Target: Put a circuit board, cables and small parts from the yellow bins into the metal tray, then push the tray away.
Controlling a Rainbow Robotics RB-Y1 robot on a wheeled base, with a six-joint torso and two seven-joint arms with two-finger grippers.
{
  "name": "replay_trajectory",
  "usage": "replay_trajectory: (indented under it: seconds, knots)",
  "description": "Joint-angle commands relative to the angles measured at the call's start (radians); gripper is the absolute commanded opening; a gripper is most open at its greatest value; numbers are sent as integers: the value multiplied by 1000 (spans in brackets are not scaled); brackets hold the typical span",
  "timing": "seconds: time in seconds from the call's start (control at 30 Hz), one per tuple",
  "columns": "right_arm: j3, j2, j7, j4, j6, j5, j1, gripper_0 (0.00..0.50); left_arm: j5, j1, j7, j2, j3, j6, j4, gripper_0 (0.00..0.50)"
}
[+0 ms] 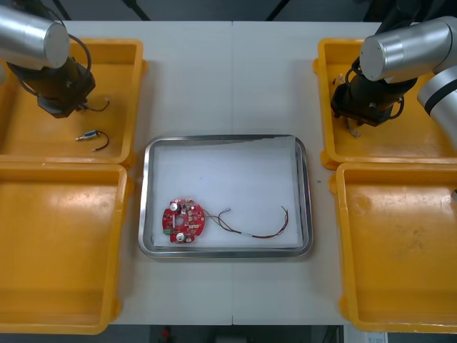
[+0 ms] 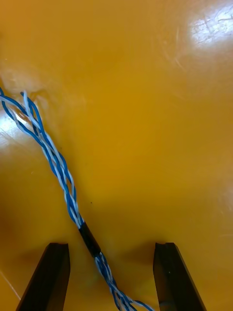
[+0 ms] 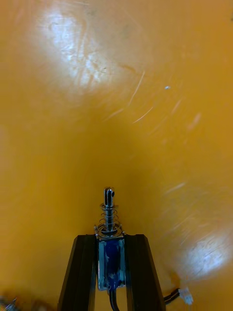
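Left pincer (image 3: 110, 240) pinches a small metal part (image 3: 109, 214). Right pincer (image 2: 110, 248) hangs spread, blue and white cable (image 2: 58, 165) between its fingers.

Left arm link (image 1: 32, 36): silver metal cylinder, rounded end
Right arm link (image 1: 407, 46): matching silver cylinder
Wrist housings (image 1: 63, 86): black, blocky, thin black cables looped
Fingers (image 2: 48, 277): black, flat, tapered
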Motion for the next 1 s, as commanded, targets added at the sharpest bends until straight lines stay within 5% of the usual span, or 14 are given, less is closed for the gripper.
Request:
replay_trajectory:
  seconds: [0.03, 0.1, 0.2, 0.27, 0.33, 0.6, 1.0]
  knots:
    - [15, 6, 37, -8, -9, -17, -23, 500, 43, 16, -56, 112, -20, 106, -106, 0]
    - [15, 4, 37, -8, -7, -20, -23, 500, 47, 18, -84, 135, -15, 144, -144, 0]
    - [15, 3, 39, -8, -9, -24, -23, 326, 55, 16, -130, 167, 1, 203, -193, 0]
    - [15, -2, 39, -8, -7, -27, -23, 74, 69, 16, -167, 192, 26, 238, -223, 0]
    - [15, -5, 40, -10, -7, -30, -21, 16, 75, 16, -193, 207, 44, 264, -249, 0]
    - [10, -42, 83, -39, 0, -28, -23, 0, 146, 18, -185, 261, 67, 341, -382, 0]
    - [-133, -163, 381, -175, 186, -77, -23, 0, 193, 18, 10, 264, 86, 419, -609, 0]
